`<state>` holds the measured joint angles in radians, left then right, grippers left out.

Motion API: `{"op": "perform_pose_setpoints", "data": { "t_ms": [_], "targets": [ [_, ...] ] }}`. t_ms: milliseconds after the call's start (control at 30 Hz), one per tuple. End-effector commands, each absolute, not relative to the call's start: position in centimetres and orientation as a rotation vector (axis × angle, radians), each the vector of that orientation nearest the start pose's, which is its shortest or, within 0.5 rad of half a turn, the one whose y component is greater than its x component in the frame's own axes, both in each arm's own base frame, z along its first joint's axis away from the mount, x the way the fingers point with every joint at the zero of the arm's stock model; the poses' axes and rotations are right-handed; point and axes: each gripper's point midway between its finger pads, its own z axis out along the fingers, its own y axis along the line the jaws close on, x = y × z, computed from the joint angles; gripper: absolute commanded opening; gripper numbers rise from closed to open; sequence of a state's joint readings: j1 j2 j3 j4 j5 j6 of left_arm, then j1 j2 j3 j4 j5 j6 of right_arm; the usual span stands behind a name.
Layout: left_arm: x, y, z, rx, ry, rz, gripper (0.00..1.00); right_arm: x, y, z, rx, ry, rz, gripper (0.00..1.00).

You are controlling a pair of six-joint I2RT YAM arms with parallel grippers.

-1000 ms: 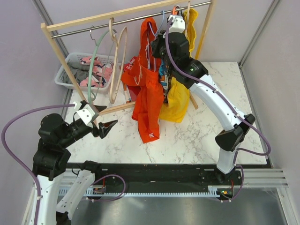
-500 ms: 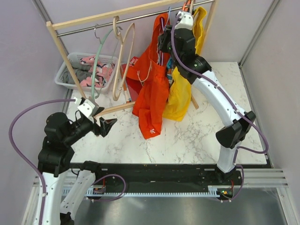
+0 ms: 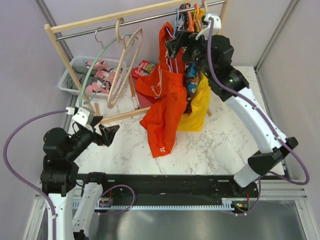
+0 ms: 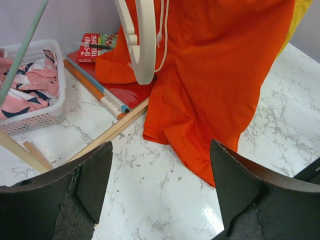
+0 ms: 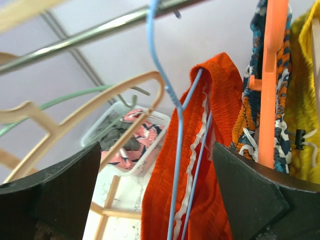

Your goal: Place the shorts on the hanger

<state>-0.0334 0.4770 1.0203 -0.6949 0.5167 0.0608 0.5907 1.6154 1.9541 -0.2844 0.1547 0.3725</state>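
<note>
Shorts (image 3: 167, 100) drape over hanger (image 5: 178, 135), hooked on rail (image 5: 100, 31) to bear them; right hand (image 5: 156, 147), beside hanger, spread; left hand (image 4: 161, 145) spread.

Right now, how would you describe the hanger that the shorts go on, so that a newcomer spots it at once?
Find the metal clothes rail. Toward its right end hangs the hanger, with the shorts apparently hanging from it. It is thin light-blue wire, unlike the thick beige wooden hangers and the teal-green hanger farther left.
</note>
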Motion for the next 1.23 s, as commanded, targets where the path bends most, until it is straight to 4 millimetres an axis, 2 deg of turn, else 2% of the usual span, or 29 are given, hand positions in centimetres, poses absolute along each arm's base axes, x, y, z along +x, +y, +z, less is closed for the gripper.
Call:
{"op": "perform_pose_setpoints", "data": {
  "t_ms": [0,33,100,167,200,233,300,333,367,400,433,467,500,533,567,600,633,667,700,733,767,800,833,867,900,967,1000,1100,1200],
  "targets": [
    [16.9,-8.5,35.3,0.36,1.598,-0.432,0.85,37.2,25.9,53.3,-0.149,1.438,0.746,0.98],
    [16.6,-8.5,35.3,0.369,1.592,-0.427,0.87,36.9,25.9,52.7,-0.172,1.446,0.739,0.98],
    [16.3,-8.0,35.3,0.355,1.59,-0.396,0.9,35.4,25.3,53.6,-0.203,1.417,0.746,0.98],
    [15.4,-7.8,35.4,0.386,1.584,-0.351,0.96,34.6,25.3,53.0,-0.252,1.418,0.742,0.98],
    [15.1,-7.6,35.3,0.408,1.581,-0.321,0.99,33.5,24.7,53.6,-0.267,1.396,0.741,0.98],
    [14.4,-7.6,35.4,0.423,1.578,-0.307,0.99,33.2,24.7,52.7,-0.289,1.411,0.733,0.98],
    [13.6,-7.5,35.5,0.479,1.565,-0.262,0.99,31.6,23.7,53.2,-0.331,1.378,0.704,0.98],
    [13.1,-7.4,35.2,0.489,1.58,-0.244,0.99,31.3,23.4,51.9,-0.348,1.404,0.686,0.98],
    [12.7,-7.3,34.9,0.508,1.589,-0.226,0.99,31.0,23.0,51.5,-0.354,1.409,0.669,0.98],
    [12.2,-7.0,35.0,0.548,1.581,-0.18,0.99,29.7,21.8,52.0,-0.377,1.379,0.637,0.98],
    [11.9,-6.4,33.8,0.538,1.644,-0.158,0.99,29.5,21.6,50.0,-0.396,1.42,0.614,0.98],
    [11.8,-6.1,33.3,0.546,1.666,-0.133,0.99,29.2,20.9,49.3,-0.394,1.433,0.587,0.98],
    [11.6,-5.6,32.6,0.574,1.687,-0.095,0.99,27.8,19.7,49.6,-0.408,1.407,0.561,0.98],
    [11.6,-4.9,31.9,0.56,1.722,-0.053,0.99,27.7,19.4,47.1,-0.425,1.457,0.533,0.98],
    [11.4,-4.3,30.8,0.547,1.771,-0.035,0.99,26.4,18.1,47.2,-0.413,1.443,0.519,0.98],
    [11.6,-3.8,29.7,0.533,1.817,-0.017,0.99,25.8,17.6,46.3,-0.425,1.452,0.503,0.98],
    [11.8,-2.8,28.8,0.501,1.863,0.027,0.99,25.8,17.1,43.6,-0.432,1.517,0.469,0.98],
    [11.7,-2.4,27.7,0.491,1.91,0.036,0.99,24.5,16.0,43.5,-0.42,1.501,0.46,0.98],
    [11.9,-1.7,26.3,0.459,1.967,0.056,0.99,24.4,15.0,42.3,-0.4,1.533,0.42,0.98],
    [12.0,-1.4,25.8,0.441,1.987,0.063,0.99,24.2,14.6,40.1,-0.406,1.573,0.402,0.98],
    [12.1,-1.2,25.3,0.424,2.004,0.065,0.99,23.0,13.6,40.0,-0.393,1.554,0.395,0.98],
    [12.4,-1.1,24.4,0.409,2.036,0.059,0.99,22.9,12.7,38.9,-0.365,1.577,0.358,0.98],
    [12.5,-1.1,24.2,0.409,2.043,0.055,0.99,22.7,12.3,37.1,-0.391,1.603,0.325,0.98],
    [12.7,-1.0,24.1,0.41,2.05,0.062,0.99,21.8,11.6,37.0,-0.387,1.587,0.325,0.98],
    [13.0,-0.8,23.9,0.407,2.061,0.068,1.0,21.6,11.0,35.4,-0.381,1.626,0.299,0.98],
    [13.6,-0.4,24.0,0.407,2.065,0.088,0.99,20.7,10.0,34.7,-0.356,1.633,0.292,0.98],
    [14.0,-0.4,24.1,0.41,2.061,0.087,0.99,20.4,9.9,33.6,-0.367,1.658,0.287,0.98],
    [15.1,-0.6,23.8,0.402,2.088,0.059,0.99,19.8,8.8,32.4,-0.351,1.67,0.268,0.98],
    [16.4,-0.4,24.8,0.387,2.053,0.068,0.99,19.4,8.4,31.8,-0.344,1.674,0.27,0.98]
  ]
}}
